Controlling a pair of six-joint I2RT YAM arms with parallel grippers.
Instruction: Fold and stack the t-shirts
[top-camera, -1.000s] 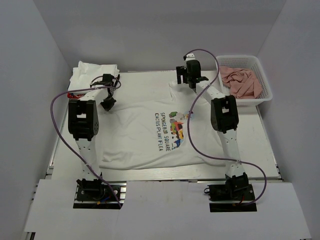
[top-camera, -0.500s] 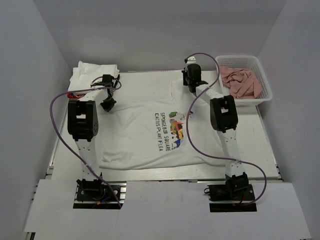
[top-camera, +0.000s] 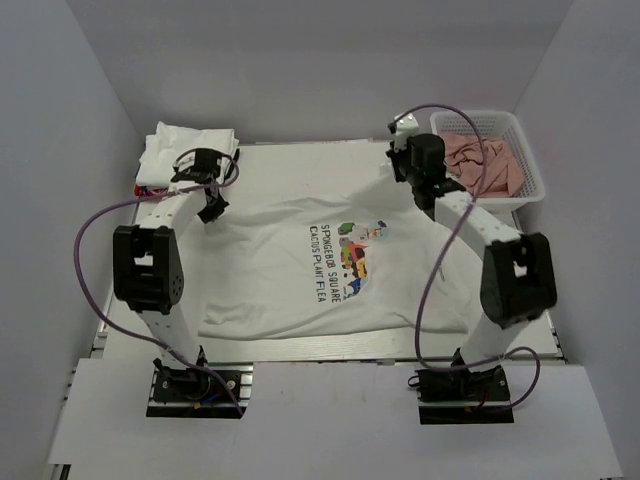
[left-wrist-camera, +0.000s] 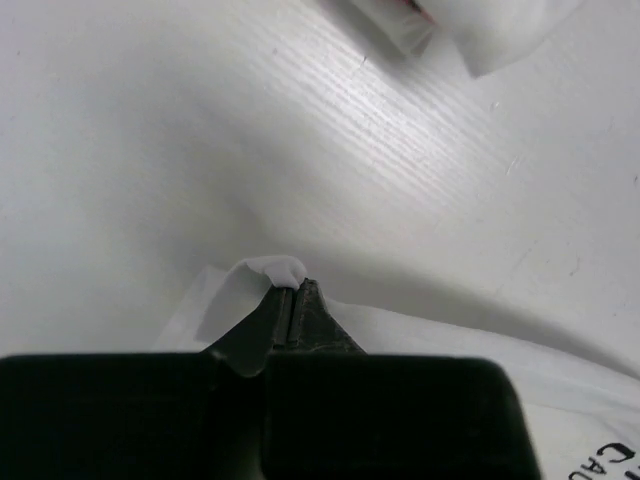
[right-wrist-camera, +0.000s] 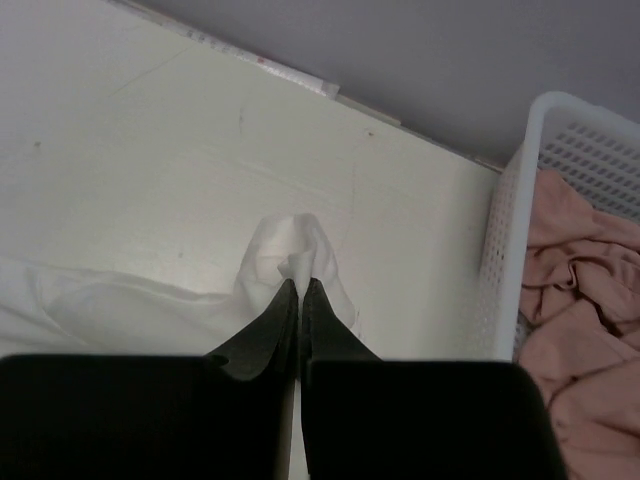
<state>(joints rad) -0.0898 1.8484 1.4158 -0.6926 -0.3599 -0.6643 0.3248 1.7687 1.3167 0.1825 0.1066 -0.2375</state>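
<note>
**A:** White folded t-shirt (top-camera: 185, 140), top view, 10 o'clock corner of the table (top-camera: 290, 160). Red bit pokes out under its left edge, can't tell what it is.

**B:** Left gripper?

**A:** The left gripper (top-camera: 211, 210) is just off the folded one at 5 o'clock, on the far-left corner of the printed t-shirt (top-camera: 280, 280). In the wrist view, the gripper (left-wrist-camera: 295, 292) has its jaws pressed together on a small tab of white cloth. A bit of fabric sticks out past the tips toward 11 o'clock.

**B:** Where's the printed one lying?

**A:** Spread over the middle of the table, one edge along the 6 o'clock side. The colourful print (top-camera: 355, 250) and dark lettering sit a little right of centre and read sideways. It is apart from the folded one.

**B:** Right side?

**A:** The right gripper (top-camera: 402, 175) is at 1 o'clock of the shirt, on its far-right corner. Wrist view of the gripper (right-wrist-camera: 300, 288) shows the jaws closed, pinching a bunched peak of the white fabric. At 2 o'clock on the table is a white basket (top-camera: 535, 185) holding pink cloths (top-camera: 485, 165). In the wrist view the basket (right-wrist-camera: 505, 270) is just beside the tips at 3 o'clock, not touching.
</note>
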